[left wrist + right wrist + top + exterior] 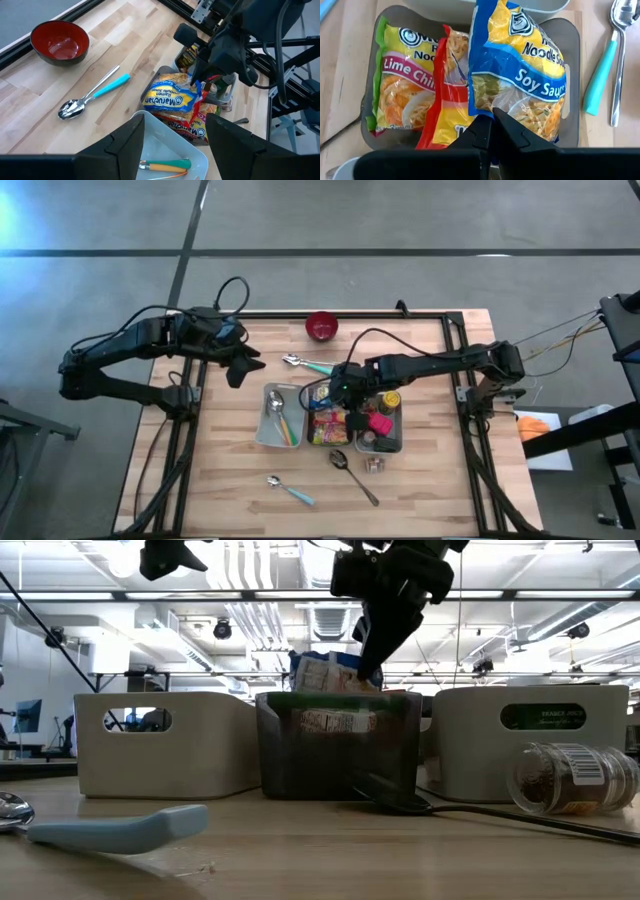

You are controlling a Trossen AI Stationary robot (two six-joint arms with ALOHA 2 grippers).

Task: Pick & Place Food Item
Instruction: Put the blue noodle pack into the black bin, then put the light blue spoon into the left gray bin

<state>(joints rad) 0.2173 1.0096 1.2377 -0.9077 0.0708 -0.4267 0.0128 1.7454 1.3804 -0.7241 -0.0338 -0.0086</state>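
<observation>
right end effector (492, 125): fingers pressed together, pinching the edge of the blue soy sauce noodle packet (520, 75); sits over the middle bin (330, 442), counter centre
left end effector (172, 137): spread, holding nothing; hangs above the counter (420, 480) at 10 o'clock from the bins, idle
task item: soy sauce noodle packet, still held, lower end in the middle bin, leaning on the red packet (445, 100)
neighbours in bin: lime chili packet (395, 85) on far side of the red one, all three crammed edge to edge
left bin (268, 430): at 9 o'clock of middle bin, holds cutlery
right bin (395, 442): at 3 o'clock, jars and pink item, partly hidden by the arm
other stuff: red bowl (322, 326) at 12 o'clock; teal-handled spoon (305, 364) at 11 o'clock; metal spoon (352, 475) and small jar (375, 465) at 6 o'clock; second teal spoon (290, 490) at 7 o'clock
step (judged): moving packet at middle bin, into or out of it unclear, drop spot unknown
risk 1: grip is on thin slick film only, so packet may slide out
risk 2: red packet pressed against it may shift too, then spill onto counter
risk 3: a swing toward 12 o'clock could clip the teal spoon or bowl
</observation>
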